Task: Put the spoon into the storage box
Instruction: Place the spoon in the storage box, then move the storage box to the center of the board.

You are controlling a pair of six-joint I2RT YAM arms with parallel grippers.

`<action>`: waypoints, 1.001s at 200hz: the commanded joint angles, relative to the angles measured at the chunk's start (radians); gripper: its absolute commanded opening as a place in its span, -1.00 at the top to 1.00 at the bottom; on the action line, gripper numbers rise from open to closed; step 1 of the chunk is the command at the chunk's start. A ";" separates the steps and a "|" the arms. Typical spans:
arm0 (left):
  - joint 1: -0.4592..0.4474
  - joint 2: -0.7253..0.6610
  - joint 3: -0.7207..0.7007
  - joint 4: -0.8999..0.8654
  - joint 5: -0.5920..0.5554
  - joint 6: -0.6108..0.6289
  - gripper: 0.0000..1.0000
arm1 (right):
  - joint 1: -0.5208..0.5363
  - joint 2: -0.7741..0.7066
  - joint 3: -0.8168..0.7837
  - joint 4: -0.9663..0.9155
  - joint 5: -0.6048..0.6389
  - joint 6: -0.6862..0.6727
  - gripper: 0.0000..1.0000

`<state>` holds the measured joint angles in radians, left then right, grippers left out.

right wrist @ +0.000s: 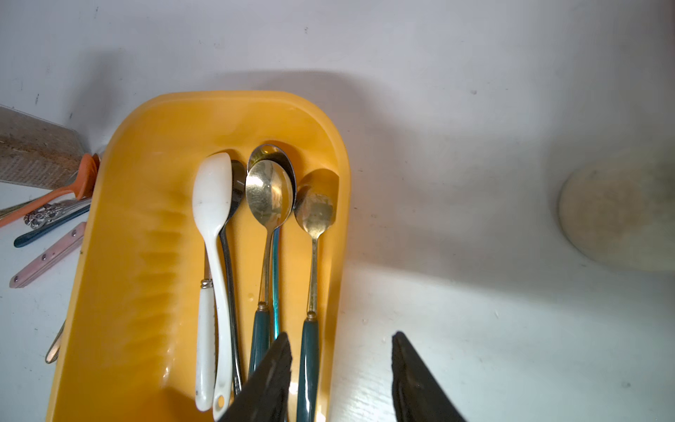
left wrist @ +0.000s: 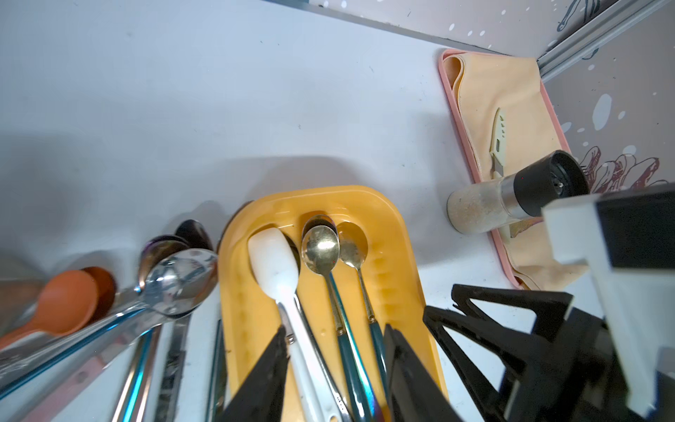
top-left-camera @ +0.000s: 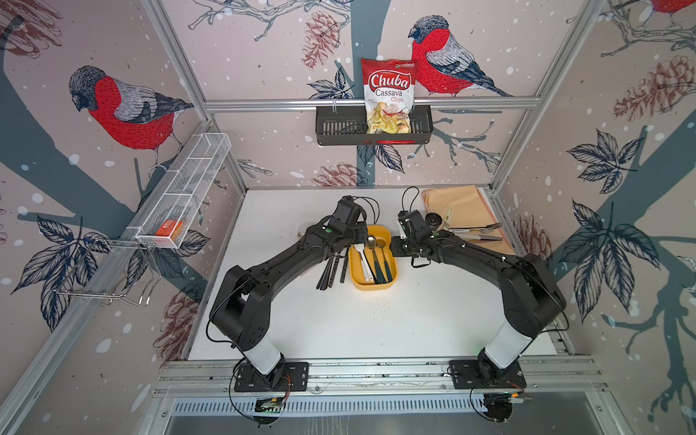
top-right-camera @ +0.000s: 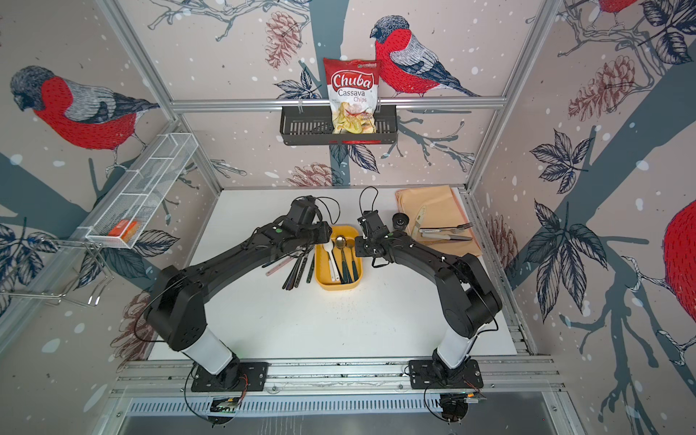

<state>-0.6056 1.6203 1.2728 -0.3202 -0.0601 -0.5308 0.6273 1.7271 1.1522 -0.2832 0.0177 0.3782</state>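
Yellow storage box (top-left-camera: 391, 280) sits mid-table between the two arms, holding several spoons side by side with bowls toward the far end: a white spoon (right wrist: 212, 204), two gold-bowled spoons with teal handles (right wrist: 269, 197), and darker ones partly hidden beneath. Left gripper (left wrist: 334, 350) hovers over the box's handle end, jaws apart and holding nothing, the spoon handles visible in the gap between its fingers. Right gripper (right wrist: 341, 356) also stands apart and empty, over the box's right rim; loose cutlery (top-left-camera: 331, 269) lies on the table just left of the box, and a pepper grinder (left wrist: 511, 193) stands to its right.
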 commanded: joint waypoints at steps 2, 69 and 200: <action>0.021 -0.052 -0.031 -0.100 -0.086 0.127 0.04 | 0.003 0.025 0.020 0.031 -0.011 -0.021 0.06; 0.115 -0.161 -0.168 -0.213 -0.046 0.286 0.04 | 0.004 0.095 0.037 -0.022 0.070 -0.001 0.10; 0.110 -0.059 -0.221 -0.112 0.074 0.253 0.06 | -0.020 0.051 -0.032 -0.058 0.140 0.079 0.27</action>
<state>-0.4904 1.5402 1.0473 -0.4732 -0.0257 -0.2634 0.6113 1.7996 1.1332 -0.3210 0.1272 0.4290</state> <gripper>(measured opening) 0.470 0.374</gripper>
